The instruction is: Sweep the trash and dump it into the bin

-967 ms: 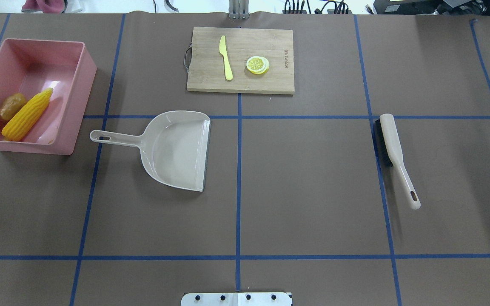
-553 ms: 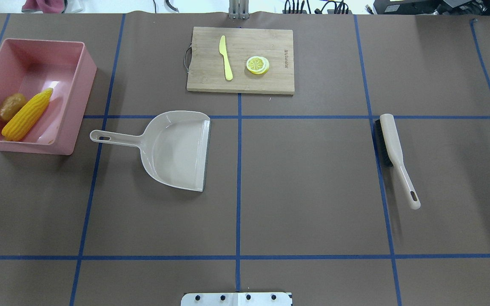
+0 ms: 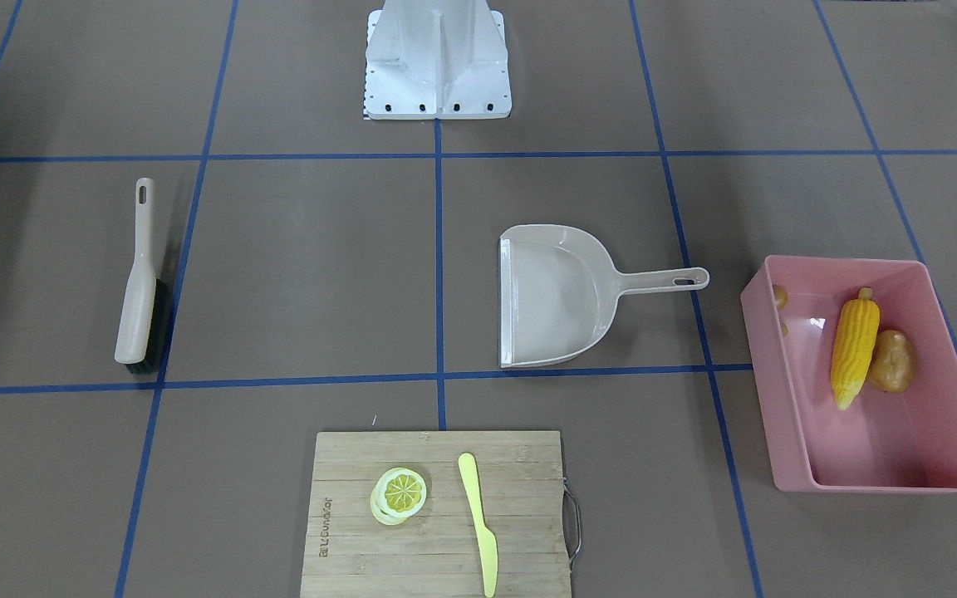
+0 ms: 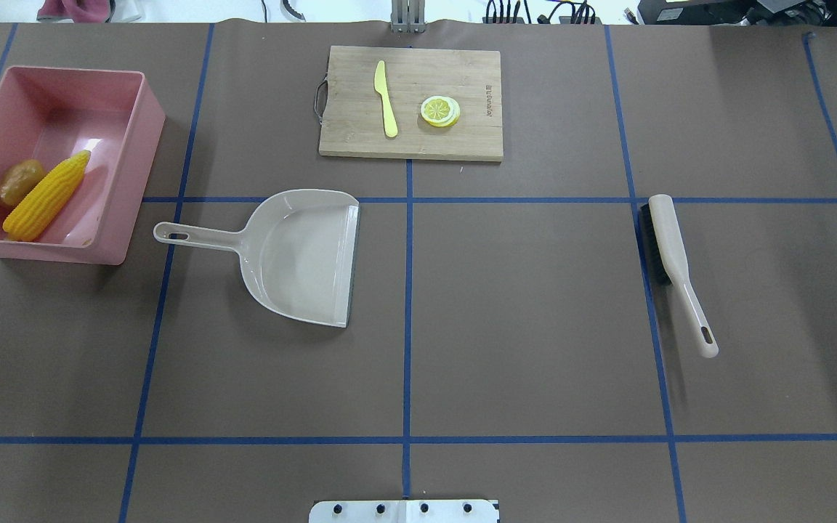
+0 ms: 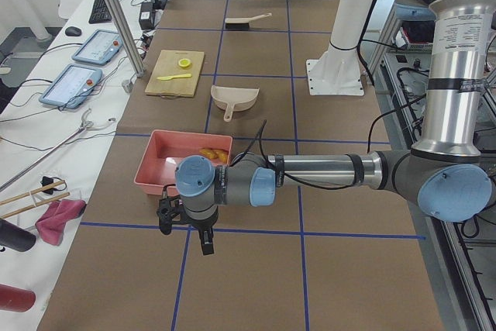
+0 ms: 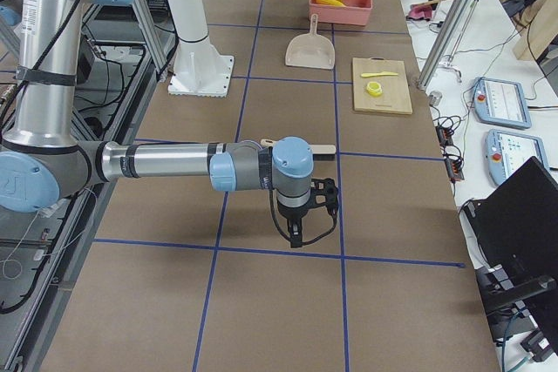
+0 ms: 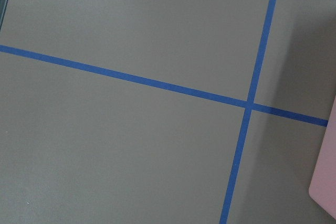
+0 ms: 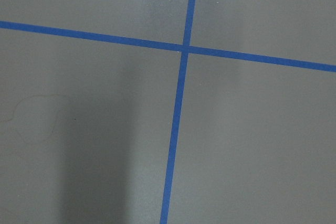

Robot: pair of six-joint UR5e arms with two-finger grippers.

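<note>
Looks basically done here, with the yellow toy corn cob (image 4: 46, 196) and rounded brown potato (image 4: 19, 181) lying inside the large pink plastic bin (image 4: 144, 156), beige plastic dustpan (image 4: 302, 254) sitting empty on the tabletop, no telling left gripper (image 5: 206, 249) or right gripper (image 6: 295, 237) width from the side views, probably just calls for parking both arms.

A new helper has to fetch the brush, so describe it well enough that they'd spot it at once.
Start at the brown table and go to the robot's right half, away from the wooden cutting board and the dustpan. The brush lies alone along a blue tape line. It is the only long, slim beige piece edged with dark bristles.
</note>
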